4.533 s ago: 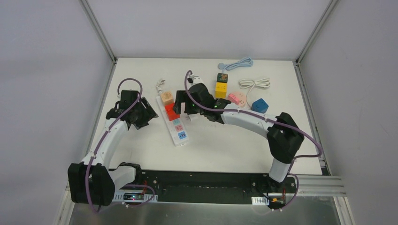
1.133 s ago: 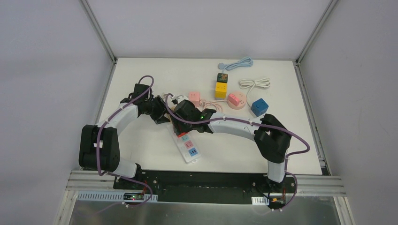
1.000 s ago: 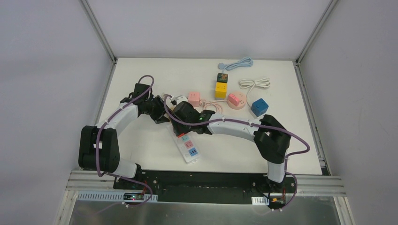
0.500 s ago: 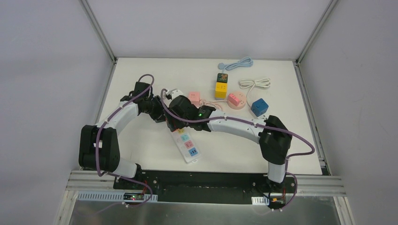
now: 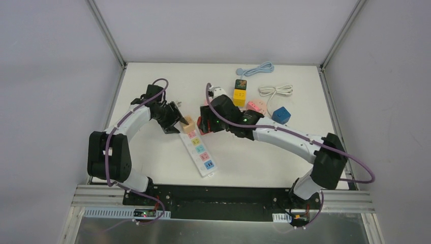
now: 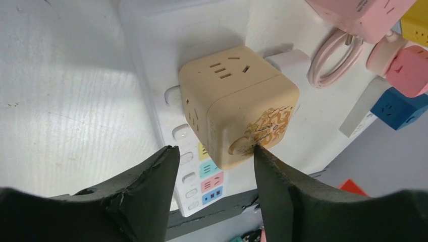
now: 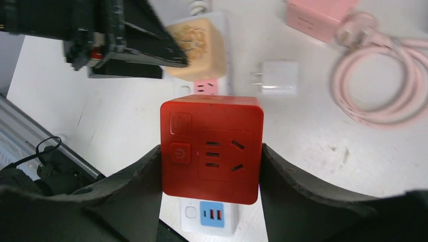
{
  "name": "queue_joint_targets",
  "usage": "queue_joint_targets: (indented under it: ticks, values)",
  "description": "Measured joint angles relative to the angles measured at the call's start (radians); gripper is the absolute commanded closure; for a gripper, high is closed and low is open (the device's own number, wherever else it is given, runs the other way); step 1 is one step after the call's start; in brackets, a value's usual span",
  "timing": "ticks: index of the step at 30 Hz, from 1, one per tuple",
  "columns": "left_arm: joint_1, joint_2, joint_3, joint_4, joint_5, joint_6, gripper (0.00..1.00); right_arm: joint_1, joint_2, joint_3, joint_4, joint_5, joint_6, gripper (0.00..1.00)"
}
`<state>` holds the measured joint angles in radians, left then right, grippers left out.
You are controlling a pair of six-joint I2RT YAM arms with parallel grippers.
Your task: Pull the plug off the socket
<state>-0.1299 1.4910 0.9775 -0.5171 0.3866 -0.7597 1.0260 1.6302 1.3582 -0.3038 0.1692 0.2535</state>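
Note:
A white power strip (image 5: 199,151) lies slanted at mid-table, with a beige cube plug (image 5: 189,125) seated on its far end. My left gripper (image 5: 179,121) is open beside that beige cube (image 6: 237,103). One finger (image 6: 280,186) touches the cube's edge and the other finger (image 6: 149,189) stands apart from it. My right gripper (image 5: 204,124) is shut on a red cube plug (image 7: 212,148) and holds it off the strip, above and right of it. The strip's USB end (image 7: 212,217) shows below the red cube.
Behind the strip lie a white charger (image 7: 275,78), a coiled pink cable (image 7: 378,85) and a pink cube (image 7: 318,12). A yellow cube (image 5: 239,95), a blue cube (image 5: 280,115), a white cable (image 5: 276,90) and a light blue cable (image 5: 256,68) sit at the back right.
My right gripper has pulled the red cube off the strip and moved up and to the right with it. My left gripper has stayed at the beige cube.

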Motion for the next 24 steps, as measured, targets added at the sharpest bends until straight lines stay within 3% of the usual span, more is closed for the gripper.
queue_joint_targets:
  ticks: [6, 13, 16, 20, 24]
  values:
    - [0.001, 0.021, 0.072, -0.102, 0.003, 0.069, 0.27, -0.123, -0.171, -0.177, -0.031, -0.003, 0.117, 1.00]
    - [0.000, -0.024, 0.083, -0.169, -0.032, 0.113, 0.25, -0.304, -0.230, -0.304, -0.195, -0.002, 0.320, 0.99]
    - [0.000, -0.071, 0.082, -0.170, -0.058, 0.120, 0.25, -0.340, -0.232, -0.352, -0.266, -0.021, 0.383, 0.91]
    - [0.000, -0.132, 0.062, -0.154, -0.079, 0.121, 0.25, -0.350, -0.238, -0.402, -0.319, -0.086, 0.446, 0.72]
    - [0.000, -0.172, 0.032, -0.148, -0.093, 0.121, 0.25, -0.356, -0.240, -0.428, -0.356, -0.143, 0.486, 0.22]
